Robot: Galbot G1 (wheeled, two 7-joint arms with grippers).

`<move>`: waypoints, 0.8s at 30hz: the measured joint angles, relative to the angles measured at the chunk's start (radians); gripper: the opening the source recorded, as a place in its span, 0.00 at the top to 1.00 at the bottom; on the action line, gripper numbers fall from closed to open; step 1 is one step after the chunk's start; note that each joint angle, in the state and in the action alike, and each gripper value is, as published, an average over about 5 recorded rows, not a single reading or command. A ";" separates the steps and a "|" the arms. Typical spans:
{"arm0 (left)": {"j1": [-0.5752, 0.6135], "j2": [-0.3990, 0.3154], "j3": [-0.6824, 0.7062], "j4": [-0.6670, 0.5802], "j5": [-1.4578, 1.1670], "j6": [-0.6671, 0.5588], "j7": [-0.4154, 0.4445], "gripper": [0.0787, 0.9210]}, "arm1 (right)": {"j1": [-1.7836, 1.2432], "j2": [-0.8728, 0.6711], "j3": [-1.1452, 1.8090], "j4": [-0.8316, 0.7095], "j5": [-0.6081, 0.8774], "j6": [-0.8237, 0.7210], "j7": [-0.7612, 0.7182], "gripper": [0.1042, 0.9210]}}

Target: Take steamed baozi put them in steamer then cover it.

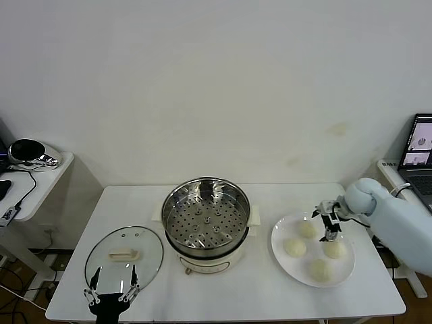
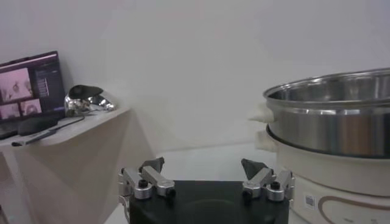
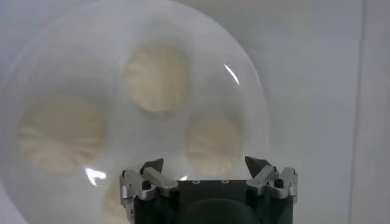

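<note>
Four cream-white baozi (image 1: 307, 229) lie on a flat white plate (image 1: 344, 270) at the right of the table. My right gripper (image 1: 328, 226) hovers open just above them, over the plate's far side. In the right wrist view the open gripper (image 3: 206, 164) is above the baozi (image 3: 213, 143) on the plate (image 3: 244, 79). The steel steamer (image 1: 206, 223) with its perforated tray stands uncovered at the centre. The glass cover (image 1: 124, 255) lies flat to its left. My left gripper (image 1: 111, 287) waits open at the cover's near edge and also shows in the left wrist view (image 2: 204, 165), beside the steamer (image 2: 329, 122).
A side table (image 1: 40, 179) with a shiny metal object (image 1: 27, 152) stands at the far left. A laptop (image 1: 418, 145) sits on a stand at the far right. The white wall is close behind the table.
</note>
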 measured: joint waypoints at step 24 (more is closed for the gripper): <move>0.009 -0.002 -0.002 0.003 0.005 -0.015 -0.004 0.12 | 0.021 0.077 -0.028 -0.092 -0.054 -0.006 -0.002 0.34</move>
